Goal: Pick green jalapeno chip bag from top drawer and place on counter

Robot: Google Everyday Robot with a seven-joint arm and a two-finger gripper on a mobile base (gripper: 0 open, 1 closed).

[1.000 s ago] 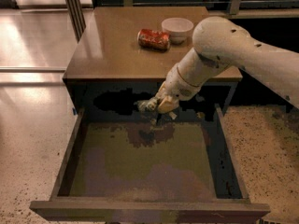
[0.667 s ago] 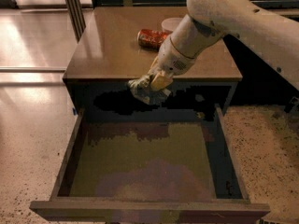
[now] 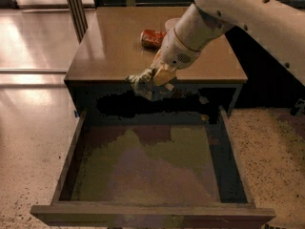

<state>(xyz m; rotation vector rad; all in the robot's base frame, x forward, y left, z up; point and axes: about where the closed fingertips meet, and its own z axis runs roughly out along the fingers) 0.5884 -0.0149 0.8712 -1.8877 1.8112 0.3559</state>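
My gripper (image 3: 155, 80) is shut on the green jalapeno chip bag (image 3: 145, 86), a crumpled dark green bag. It holds the bag in the air at the front edge of the counter (image 3: 109, 46), above the back of the open top drawer (image 3: 143, 171). The white arm comes down from the upper right and hides part of the counter. The drawer is pulled out wide and its olive-brown bottom shows nothing lying on it.
A red crushed can (image 3: 151, 38) lies on the counter behind the arm, with a white bowl (image 3: 167, 23) mostly hidden beside it. Pale speckled floor (image 3: 33, 142) lies left and right of the cabinet. A dark post (image 3: 75, 8) stands at the back left.
The gripper has risen out of the drawer with the bag and moved left and up to the counter's front edge. The drawer has stayed open.
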